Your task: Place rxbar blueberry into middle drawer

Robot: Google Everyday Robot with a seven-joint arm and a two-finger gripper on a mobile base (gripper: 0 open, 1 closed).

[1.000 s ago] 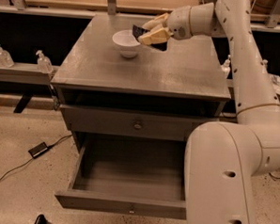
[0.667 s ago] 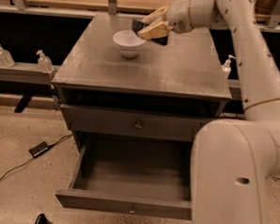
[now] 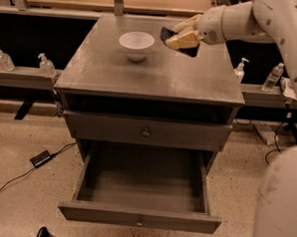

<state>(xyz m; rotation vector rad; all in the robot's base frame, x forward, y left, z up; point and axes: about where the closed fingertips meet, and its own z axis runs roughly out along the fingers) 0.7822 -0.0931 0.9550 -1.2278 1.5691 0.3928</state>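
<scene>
My gripper (image 3: pixel 181 38) hangs above the grey cabinet top, just right of the white bowl (image 3: pixel 136 44). Its tan fingers (image 3: pixel 181 41) are shut on the rxbar blueberry (image 3: pixel 188 49), a dark flat bar that sticks out below and to the left of them. The bar is held clear of the top. The middle drawer (image 3: pixel 139 216) is pulled open at the bottom of the cabinet and its inside is bare. The knobbed drawer front (image 3: pixel 146 132) above it is closed.
The cabinet top (image 3: pixel 151 73) carries the bowl. Clear bottles (image 3: pixel 45 65) stand on a low shelf at the left and others (image 3: pixel 273 77) at the right. A black power brick with cable (image 3: pixel 39 158) lies on the floor at the left. My white base (image 3: pixel 279 207) fills the lower right.
My arm has moved farther right. My gripper stays over the top beside the bowl with the bar in its fingers, a little farther from the bowl.
</scene>
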